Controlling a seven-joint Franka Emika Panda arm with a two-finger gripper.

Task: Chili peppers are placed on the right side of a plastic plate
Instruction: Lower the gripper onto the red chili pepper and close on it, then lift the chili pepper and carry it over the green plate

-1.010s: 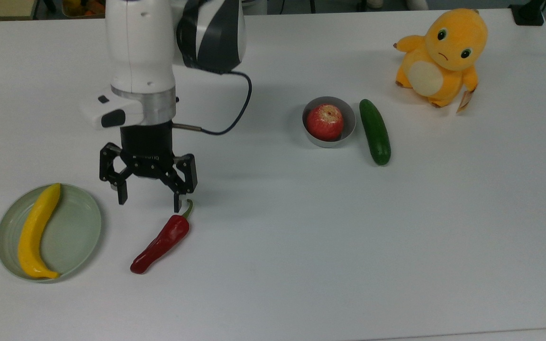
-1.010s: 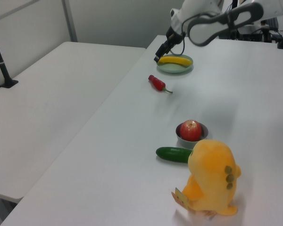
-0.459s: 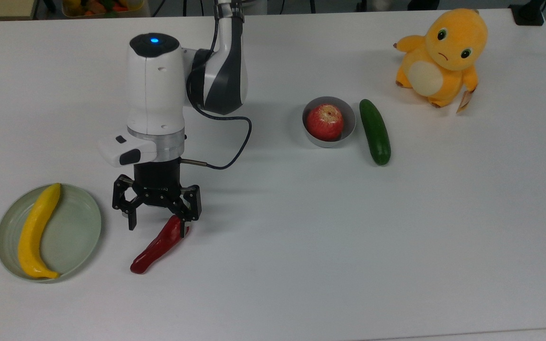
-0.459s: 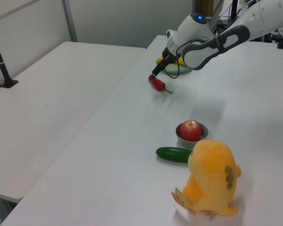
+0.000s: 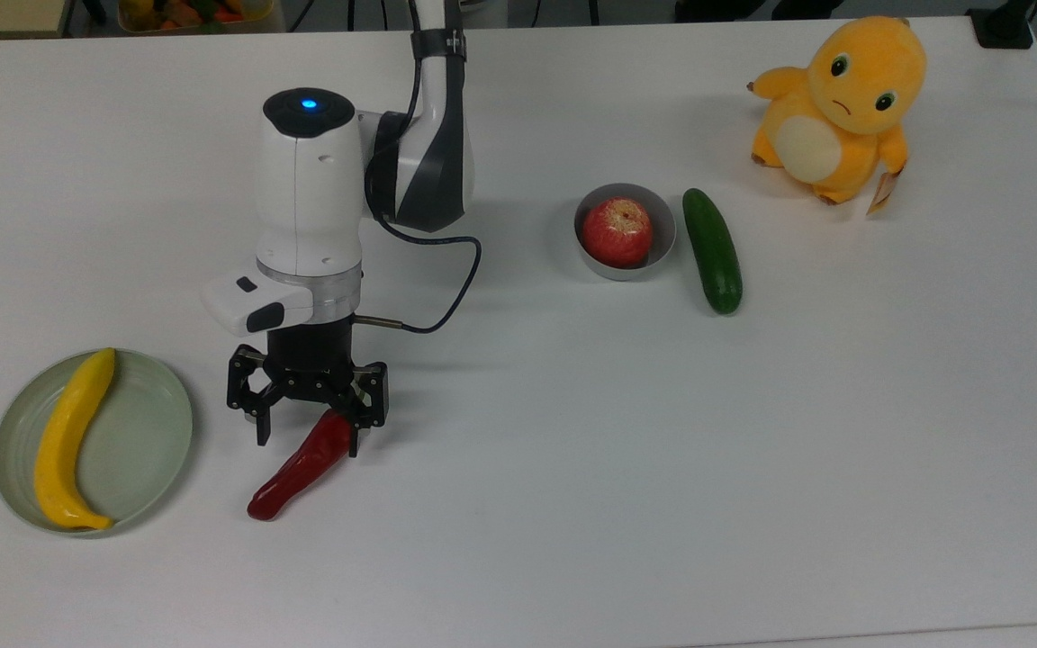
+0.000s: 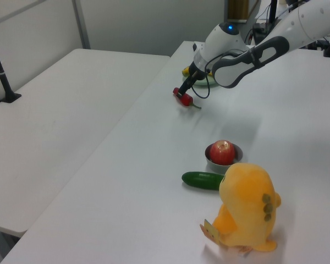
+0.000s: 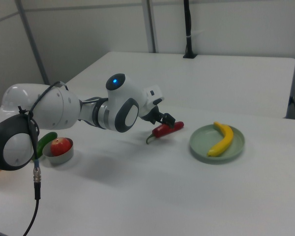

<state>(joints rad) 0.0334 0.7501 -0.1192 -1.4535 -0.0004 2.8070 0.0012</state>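
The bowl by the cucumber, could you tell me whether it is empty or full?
Full: the bowl holds a red apple that takes up most of its inside.

The arm (image 5: 311, 180) is glossy white with dark grey joint bands and a blue light glowing on its round cap. A thin black cable (image 5: 446, 288) loops beside the silver wrist ring, and black linkage jaws hang under it.

Layout around the plastic plate (image 5: 163, 409)

In the top view, a banana (image 5: 68, 441) lies on it; the chili pepper (image 5: 302, 465) lies just right; bowl (image 5: 592, 257) and cucumber (image 5: 712, 250) far right.
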